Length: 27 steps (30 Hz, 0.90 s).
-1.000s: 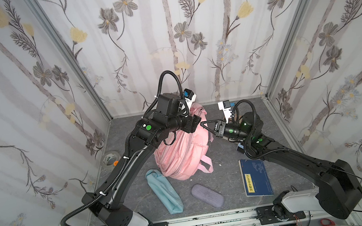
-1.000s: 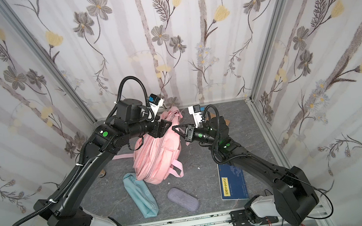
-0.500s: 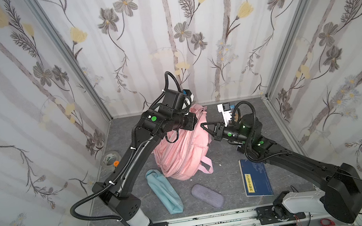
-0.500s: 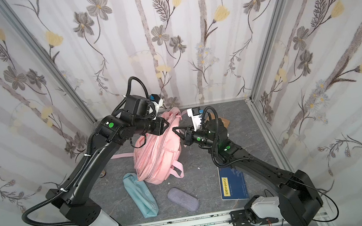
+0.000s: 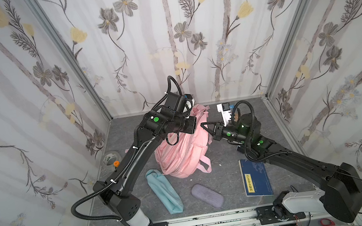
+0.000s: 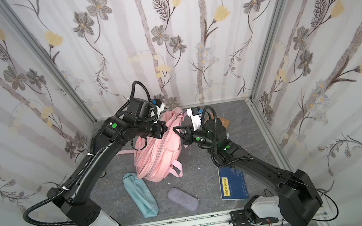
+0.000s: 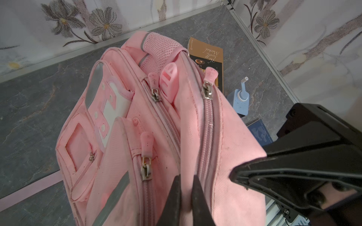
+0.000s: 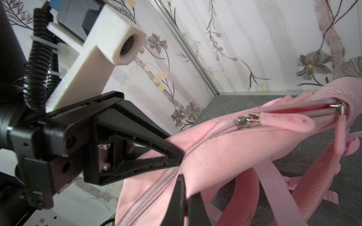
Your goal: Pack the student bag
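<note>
The student bag (image 5: 181, 152), a large soft pink fabric backpack, stands upright in the middle of the grey tabletop (image 5: 226, 160), towards the far wall. The left gripper (image 7: 186, 182) comes from the left onto the top of the bag. Only the left wrist view shows its fingers pressed together on a fold of pink cloth between two zip tracks. The right gripper (image 5: 203, 125) meets the bag's upper right edge, and its own wrist view shows its fingers closed tight on the cloth beside the main zip, where a red strip shows in the gap.

In both top views a slim light-teal fabric pouch (image 5: 164, 193), a grey-purple oval case (image 5: 207, 196) and a flat blue book (image 5: 255, 180) lie near the rail, apart from the bag. The left wrist view also shows a brown book (image 7: 207, 58) and a pale blue pump bottle (image 7: 242, 99) beyond the bag.
</note>
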Each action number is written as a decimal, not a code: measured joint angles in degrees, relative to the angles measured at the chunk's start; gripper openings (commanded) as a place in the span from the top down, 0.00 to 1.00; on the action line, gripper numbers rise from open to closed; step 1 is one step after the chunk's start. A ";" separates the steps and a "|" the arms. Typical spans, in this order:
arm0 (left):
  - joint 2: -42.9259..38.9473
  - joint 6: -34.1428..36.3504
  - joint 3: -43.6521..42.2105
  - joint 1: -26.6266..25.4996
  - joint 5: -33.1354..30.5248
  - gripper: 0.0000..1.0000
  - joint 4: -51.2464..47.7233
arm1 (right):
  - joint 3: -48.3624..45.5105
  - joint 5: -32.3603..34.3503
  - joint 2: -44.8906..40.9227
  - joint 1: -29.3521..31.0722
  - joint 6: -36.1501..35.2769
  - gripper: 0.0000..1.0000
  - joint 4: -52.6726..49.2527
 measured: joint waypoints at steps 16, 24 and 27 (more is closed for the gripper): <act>-4.83 16.26 -5.40 1.31 1.14 1.00 6.14 | 4.72 -4.39 -0.20 -6.08 -9.25 0.53 -3.21; -9.86 20.00 -14.95 2.73 5.88 1.00 10.60 | 6.80 -14.82 0.57 -14.05 -16.57 0.63 -7.26; -10.88 20.68 -17.33 3.48 7.17 1.00 12.31 | 9.70 -18.51 1.88 -14.36 -22.91 0.59 -10.93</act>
